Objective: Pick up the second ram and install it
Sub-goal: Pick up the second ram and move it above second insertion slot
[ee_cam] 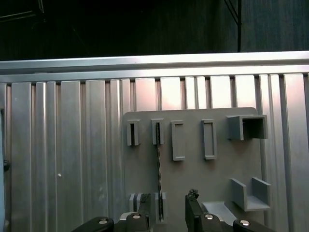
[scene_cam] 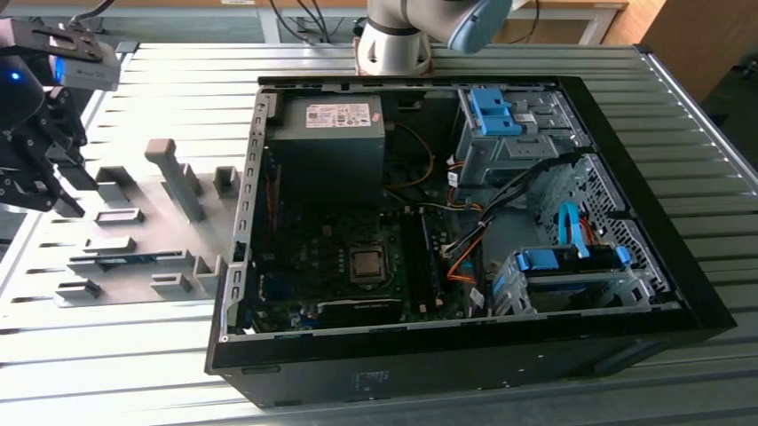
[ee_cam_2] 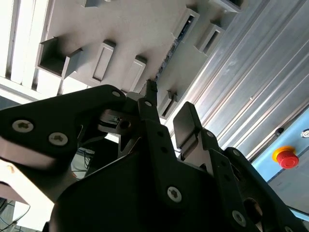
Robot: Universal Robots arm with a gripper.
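Second ram [ee_cam: 158, 179] stands on edge in the grey holder plate [ee_cam: 193, 174], each end caught in a slot block. Its long axis lies flat along the plate; in the exterior view it runs left-right, one end toward the computer case [scene_cam: 474, 222]. My gripper [ee_cam: 169, 212] hangs over one end, pointing down and clear of it, fingers [ee_cam: 193, 208] spread with nothing held, and my arm reaches from its base [scene_cam: 397, 44] behind the case to the exterior view's left.
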